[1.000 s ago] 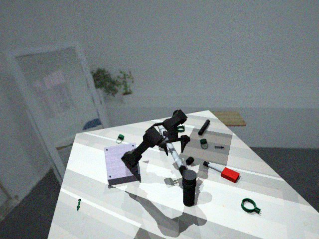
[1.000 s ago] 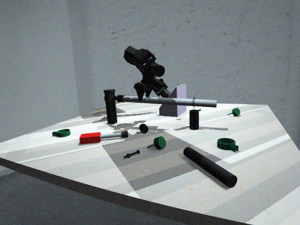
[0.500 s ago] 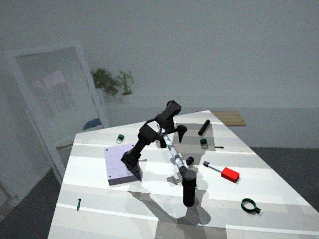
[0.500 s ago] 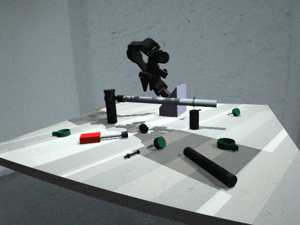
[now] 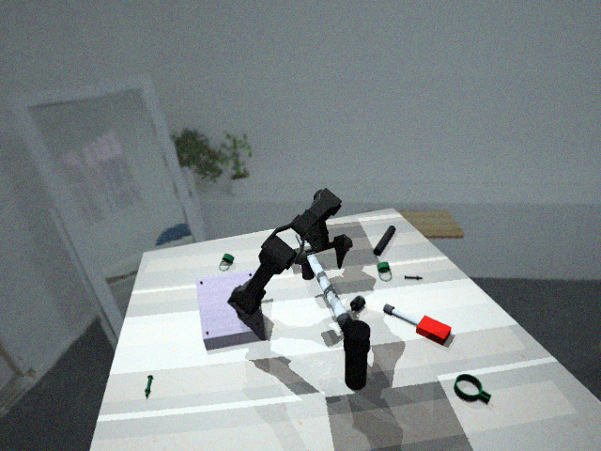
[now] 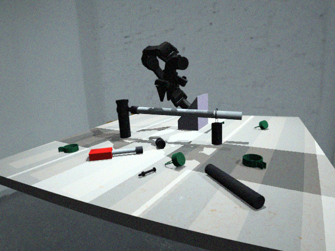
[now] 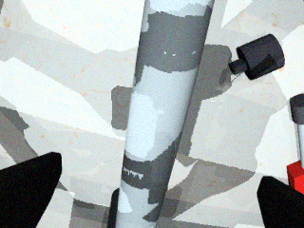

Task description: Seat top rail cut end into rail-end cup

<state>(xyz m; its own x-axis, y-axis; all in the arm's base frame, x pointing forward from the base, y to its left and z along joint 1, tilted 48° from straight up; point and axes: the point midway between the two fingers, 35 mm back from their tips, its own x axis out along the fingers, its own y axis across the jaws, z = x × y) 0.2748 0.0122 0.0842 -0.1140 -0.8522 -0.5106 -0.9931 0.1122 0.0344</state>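
Hovering above the long grey metal top rail (image 6: 186, 112), the black parallel-jaw gripper (image 6: 168, 93) has its jaws spread wide with nothing between them, clear of the rail. The rail lies level, one end entering the dark rail-end cup (image 6: 132, 109) high on the tall black post (image 6: 123, 118), just under its cap. Seating and release look done; little seems left.
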